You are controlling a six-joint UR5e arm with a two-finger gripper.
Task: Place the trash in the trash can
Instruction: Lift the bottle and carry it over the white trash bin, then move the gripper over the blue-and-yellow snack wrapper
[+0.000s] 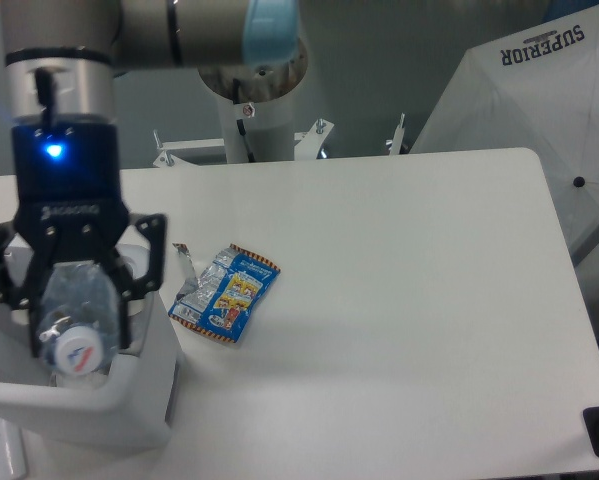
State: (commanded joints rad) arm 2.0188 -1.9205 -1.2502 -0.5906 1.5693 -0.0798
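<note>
in the fixed camera view the gripper (74,310) is clamping the clear bottle (74,315) cap-forward, hanging over the white trash can (129,400). the snack wrapper (226,293) is lying on the table (399,280) just beside the can. letting go off-centre is risking the bottle striking the rim and bouncing out.

White table (429,300), grey wall (459,40), perhaps an umbrella (539,90).

open tabletop (409,260) right of wrapper (226,293), bin (99,405) at left
</note>
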